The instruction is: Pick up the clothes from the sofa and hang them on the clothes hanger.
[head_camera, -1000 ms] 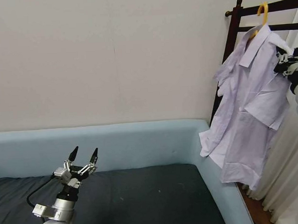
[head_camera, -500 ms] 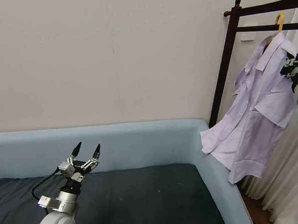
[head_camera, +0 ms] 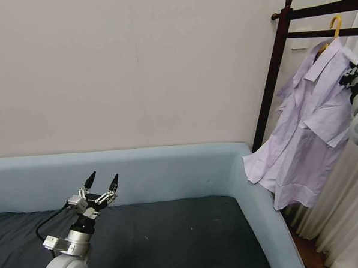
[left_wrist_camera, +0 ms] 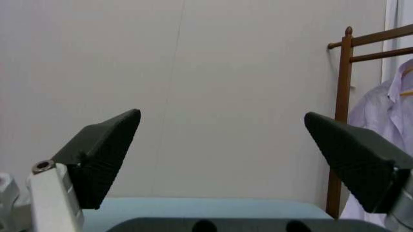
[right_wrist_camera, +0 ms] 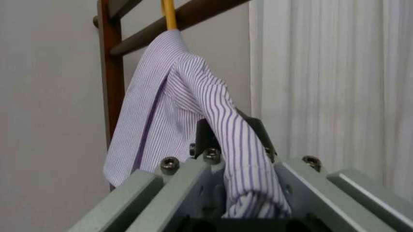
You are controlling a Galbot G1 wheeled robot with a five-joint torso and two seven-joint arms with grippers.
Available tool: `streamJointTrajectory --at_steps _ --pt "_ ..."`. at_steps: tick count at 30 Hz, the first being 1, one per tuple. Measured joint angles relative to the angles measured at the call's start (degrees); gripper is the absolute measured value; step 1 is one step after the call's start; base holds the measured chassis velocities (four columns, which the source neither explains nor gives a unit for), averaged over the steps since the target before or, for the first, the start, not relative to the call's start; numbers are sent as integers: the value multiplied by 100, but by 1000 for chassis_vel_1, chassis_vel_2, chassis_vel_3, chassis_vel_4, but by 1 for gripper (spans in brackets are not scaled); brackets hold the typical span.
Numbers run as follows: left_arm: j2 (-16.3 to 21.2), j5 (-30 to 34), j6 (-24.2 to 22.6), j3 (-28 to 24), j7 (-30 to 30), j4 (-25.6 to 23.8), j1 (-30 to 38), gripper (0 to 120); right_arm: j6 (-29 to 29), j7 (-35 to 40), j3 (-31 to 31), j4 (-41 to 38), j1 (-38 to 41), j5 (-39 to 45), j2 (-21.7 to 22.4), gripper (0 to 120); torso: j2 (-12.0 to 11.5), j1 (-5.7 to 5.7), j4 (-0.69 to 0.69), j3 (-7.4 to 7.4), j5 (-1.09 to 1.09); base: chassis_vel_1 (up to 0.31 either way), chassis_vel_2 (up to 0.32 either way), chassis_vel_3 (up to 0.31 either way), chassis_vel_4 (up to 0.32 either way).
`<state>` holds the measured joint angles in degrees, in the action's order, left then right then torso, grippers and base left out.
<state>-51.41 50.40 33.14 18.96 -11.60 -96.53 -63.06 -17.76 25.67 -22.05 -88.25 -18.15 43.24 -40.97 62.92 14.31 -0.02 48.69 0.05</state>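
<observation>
At the lower left of the head view, the left tool (head_camera: 102, 177) hovers above the dark seat of the sofa (head_camera: 169, 170), its fingers spread apart and holding nothing. Farther off, at the right edge, the right tool (head_camera: 357, 75) is clenched on a fold of the striped shirt (head_camera: 310, 121). The shirt hangs in the upper right from a yellow hanger (head_camera: 336, 26) held up at the dark wooden rack (head_camera: 276, 69), beside a white curtain (head_camera: 346, 221).
</observation>
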Motion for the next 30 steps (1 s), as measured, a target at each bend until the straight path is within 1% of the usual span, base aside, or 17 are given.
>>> streamJointTrajectory --at_steps 12,16,19,27,30 --pt "36 -1 2 64 -4 -127 -127 100 39 143 80 -166 -123 -31 -91 0 0 0 -1 0 1 0 0 0 0" --pt "18 -4 2 78 -4 -161 -160 100 30 320 160 -169 -61 -305 -159 0 0 0 0 0 1 0 0 0 0" --pt "-19 -9 2 84 -2 -209 -181 100 -47 570 270 -310 -42 -579 -277 0 0 0 0 0 1 0 0 0 0" --pt "-28 -22 -1 143 6 -288 -271 100 -99 984 458 -322 79 -813 -549 0 0 0 0 0 0 0 0 0 0" --pt "-14 -22 -2 173 14 -315 -315 100 -100 1022 530 -252 124 -894 -608 0 0 0 0 0 0 0 0 0 0"
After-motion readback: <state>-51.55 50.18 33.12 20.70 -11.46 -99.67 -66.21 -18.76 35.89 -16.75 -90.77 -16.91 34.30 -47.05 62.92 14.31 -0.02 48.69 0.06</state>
